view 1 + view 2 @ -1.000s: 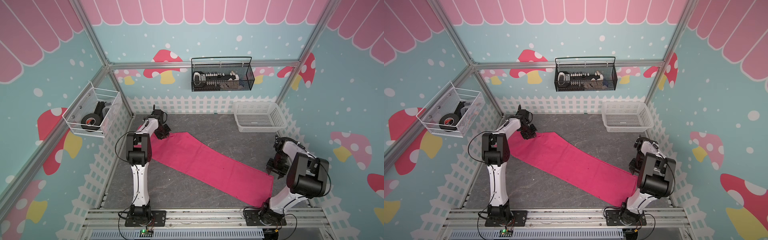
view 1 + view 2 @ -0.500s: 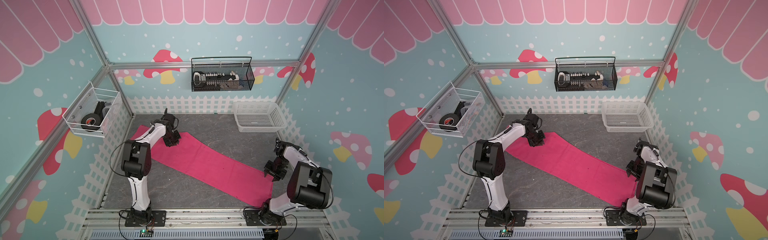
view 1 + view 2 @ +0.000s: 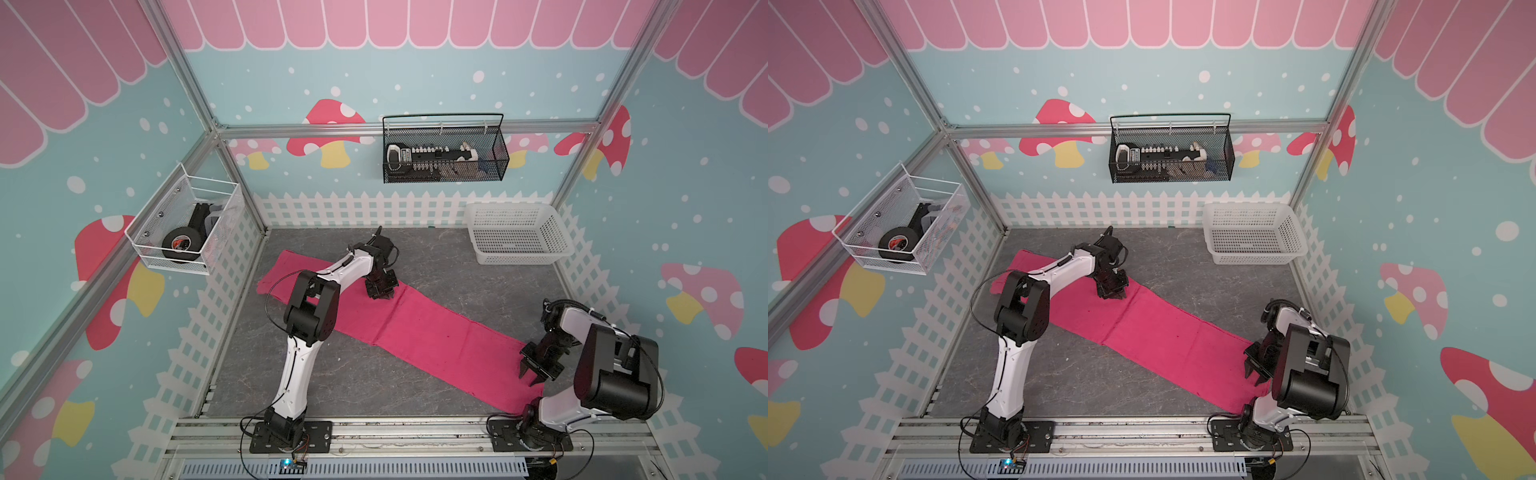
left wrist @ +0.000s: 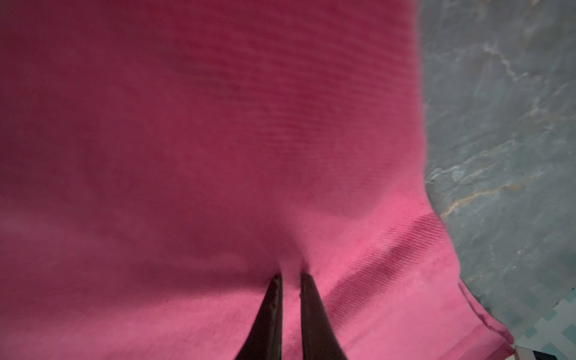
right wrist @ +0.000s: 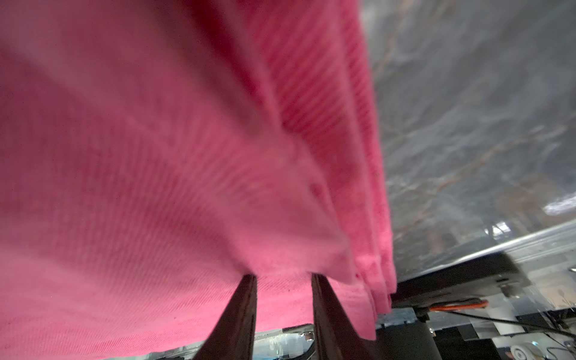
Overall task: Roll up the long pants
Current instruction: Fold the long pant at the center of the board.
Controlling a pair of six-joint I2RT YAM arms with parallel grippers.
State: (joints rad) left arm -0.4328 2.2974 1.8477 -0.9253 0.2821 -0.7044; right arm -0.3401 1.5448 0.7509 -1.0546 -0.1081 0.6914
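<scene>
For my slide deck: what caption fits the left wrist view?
Left gripper, fingers nearly together, brushing across hot-pink soft cloth long pants over a grey marbled tabletop.

left pincer point(image 4: 291, 276) sweeping over long pants point(image 4: 218, 140) | grey tabletop point(image 4: 498, 124) beside

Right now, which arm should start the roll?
Probably right. The right jaws straddle the edge at the near end of the pants; the left jaws slide over cloth near the far edge, away from either end.

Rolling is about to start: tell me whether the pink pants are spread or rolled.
Spread, not rolled. In both top views the long pants lie as one flat diagonal strip on the table, neither end coiled.
</scene>
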